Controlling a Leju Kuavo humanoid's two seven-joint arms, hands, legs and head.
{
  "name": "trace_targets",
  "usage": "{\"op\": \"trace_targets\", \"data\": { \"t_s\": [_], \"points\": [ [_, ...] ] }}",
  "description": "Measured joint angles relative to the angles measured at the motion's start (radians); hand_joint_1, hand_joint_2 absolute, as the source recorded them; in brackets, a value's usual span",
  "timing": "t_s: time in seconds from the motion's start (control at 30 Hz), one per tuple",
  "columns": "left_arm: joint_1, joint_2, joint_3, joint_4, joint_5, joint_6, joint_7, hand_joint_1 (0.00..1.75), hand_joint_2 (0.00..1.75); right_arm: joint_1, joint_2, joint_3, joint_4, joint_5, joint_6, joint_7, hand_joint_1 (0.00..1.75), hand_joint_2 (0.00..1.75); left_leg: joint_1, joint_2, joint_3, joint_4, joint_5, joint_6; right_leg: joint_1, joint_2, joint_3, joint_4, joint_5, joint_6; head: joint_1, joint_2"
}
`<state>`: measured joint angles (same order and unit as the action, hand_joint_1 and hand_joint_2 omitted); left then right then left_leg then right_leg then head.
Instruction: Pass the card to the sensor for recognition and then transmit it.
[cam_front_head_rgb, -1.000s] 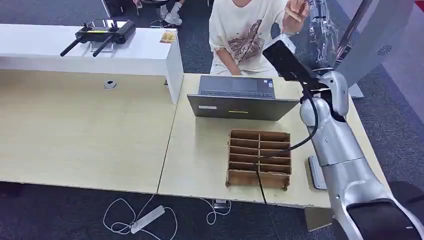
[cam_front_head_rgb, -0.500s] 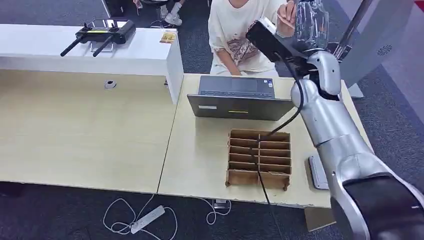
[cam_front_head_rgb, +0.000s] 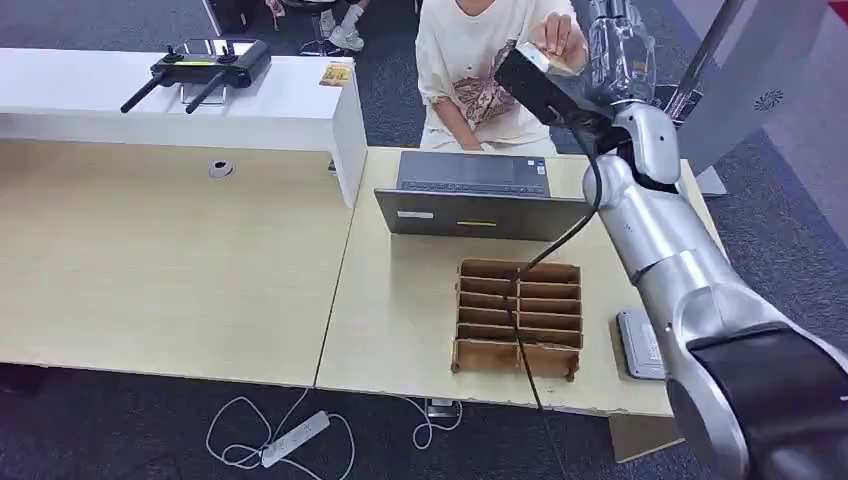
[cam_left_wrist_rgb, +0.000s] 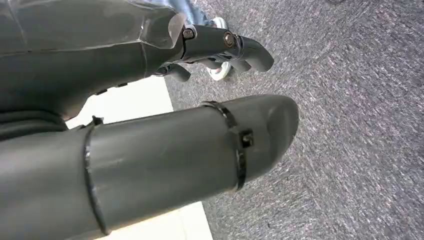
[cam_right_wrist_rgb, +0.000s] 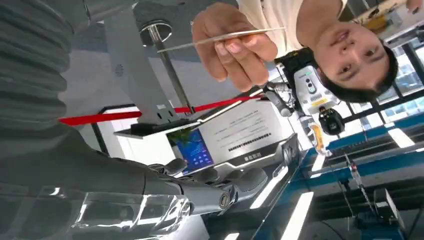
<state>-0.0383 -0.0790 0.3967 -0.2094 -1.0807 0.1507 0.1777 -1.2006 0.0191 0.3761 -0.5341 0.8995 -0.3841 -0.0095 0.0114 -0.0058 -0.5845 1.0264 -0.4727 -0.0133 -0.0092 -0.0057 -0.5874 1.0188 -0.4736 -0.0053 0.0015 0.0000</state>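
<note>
A person's hand (cam_right_wrist_rgb: 235, 42) pinches a thin card (cam_right_wrist_rgb: 220, 37), seen edge-on in the right wrist view. My right hand (cam_right_wrist_rgb: 215, 187) is stretched out with its fingers apart and nothing in it, a gap away from the card. From the head view, my right hand (cam_front_head_rgb: 620, 50) is raised high beside the person's hand (cam_front_head_rgb: 560, 38), above the laptop. The flat grey sensor (cam_front_head_rgb: 642, 343) lies on the table's right edge. My left hand (cam_left_wrist_rgb: 225, 45) hangs over the carpet, holding nothing.
A wooden slotted organiser (cam_front_head_rgb: 519, 318) sits on the light table (cam_front_head_rgb: 400, 300) with a black cable across it. An open laptop (cam_front_head_rgb: 480, 195) stands behind it, in front of the seated person (cam_front_head_rgb: 480, 70). A white counter (cam_front_head_rgb: 170, 100) holds a black controller (cam_front_head_rgb: 205, 65).
My right arm has swung left toward the person. The person's hand with the card has come down closer to my raised hand.
</note>
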Motion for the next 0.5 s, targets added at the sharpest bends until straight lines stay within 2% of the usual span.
{"op": "trace_targets", "data": {
  "t_s": [0.27,0.3,0.33,0.37,0.4,0.43,0.5],
  "points": [
    [0.000,0.000,0.006,0.000,-0.004,0.000,0.002,0.00,0.00,-0.003,0.000,0.000,0.041,0.012,-0.005,0.002,0.07,1.75,0.000,0.000,0.000,0.000,0.000,0.000,0.000,0.000,0.000,0.000,0.000,0.000,0.000,0.000],
    [0.000,0.000,0.007,0.000,-0.004,0.000,0.002,0.00,0.00,-0.003,0.000,0.000,0.043,0.012,-0.005,0.002,0.42,1.75,0.000,0.000,0.000,0.000,0.000,0.000,0.000,0.000,0.000,0.000,0.000,0.000,0.000,0.000],
    [0.000,0.000,0.009,0.000,-0.004,0.000,0.002,0.00,0.00,-0.003,0.000,0.000,0.046,0.012,-0.006,0.002,1.19,1.75,0.000,0.000,0.000,0.000,0.000,0.000,0.000,0.000,0.000,0.000,0.000,0.000,0.000,0.000],
    [0.000,0.000,0.011,0.000,-0.004,0.000,0.002,0.00,0.00,-0.004,0.000,0.000,0.049,0.012,-0.006,0.002,1.48,1.75,0.000,0.000,0.000,0.000,0.000,0.000,0.000,0.000,0.000,0.000,0.000,0.000,0.000,0.000],
    [0.000,0.000,0.013,0.000,-0.006,0.000,0.002,0.00,0.00,-0.004,0.000,0.000,0.051,0.012,-0.008,0.003,1.68,1.75,0.000,0.000,0.000,0.000,0.000,0.000,0.000,0.000,0.000,0.000,0.000,0.000,0.000,0.000],
    [0.000,0.000,0.013,0.000,-0.006,0.000,0.002,0.00,0.00,-0.004,0.000,0.000,0.052,0.012,-0.008,0.006,1.75,1.75,0.000,0.000,0.000,0.000,0.000,0.000,0.000,0.000,0.000,0.000,0.000,0.000,0.000,0.000],
    [0.000,0.000,0.014,0.000,-0.010,0.000,0.002,0.00,0.00,-0.003,0.000,0.000,0.055,0.012,-0.010,0.006,1.75,1.75,0.000,0.000,0.000,0.000,0.000,0.000,0.000,0.000,0.000,0.000,0.000,0.000,0.000,0.000]
  ]
}}
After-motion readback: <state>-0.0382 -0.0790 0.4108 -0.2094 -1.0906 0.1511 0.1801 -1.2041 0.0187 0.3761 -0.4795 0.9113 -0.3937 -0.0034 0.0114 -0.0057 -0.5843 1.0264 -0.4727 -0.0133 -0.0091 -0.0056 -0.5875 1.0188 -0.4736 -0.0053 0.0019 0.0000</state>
